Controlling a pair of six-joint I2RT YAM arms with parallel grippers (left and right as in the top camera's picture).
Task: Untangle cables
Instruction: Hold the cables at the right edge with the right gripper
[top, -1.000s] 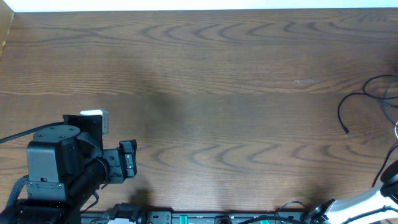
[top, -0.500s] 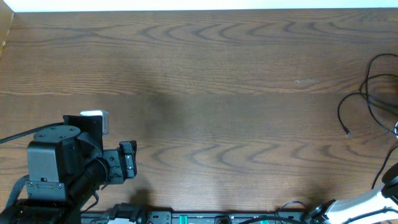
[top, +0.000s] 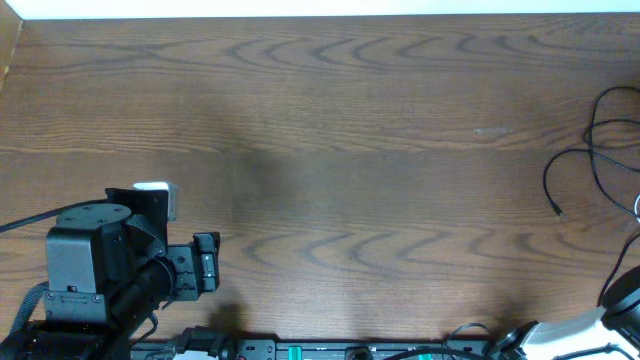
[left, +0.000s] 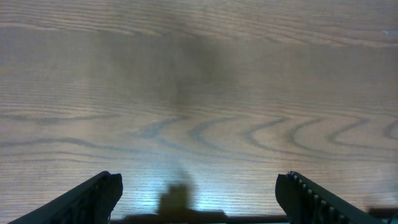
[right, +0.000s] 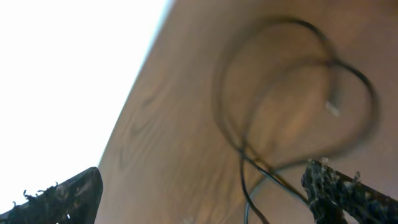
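The cables (top: 547, 178) lie at the far right edge of the tabletop (top: 350, 120), partly cut by the border of the overhead view. One thin black cord bends in an arc and ends in a small plug (top: 559, 212) that rests on the wood. Behind it, taller loops rise toward the far side. One second ago these loops were lower and smaller. Half a second ago they already reached higher on the tabletop, and since then they have hardly changed. The arc with the plug is at the same place in all three moments.

In the right wrist view the cables (right: 219, 93) are blurred. They make two or three overlapping black loops on the wood, with a small pale end (right: 333, 107) inside them. From the loops a cord runs down between the fingers of the right pincer (right: 202, 174) to the lower border. This pincer is released, with its jaws spread wide. I cannot tell whether the cord touches a finger. In the overhead view only a part of the right arm (top: 625, 295) shows, in the near right corner, a little higher than before.

The left pincer (left: 199, 183) is also released and grasps nothing; under it is only bare wood. The left arm (top: 90, 260) stands at the near left, well apart from the cables, and it has moved very slightly toward the near edge.
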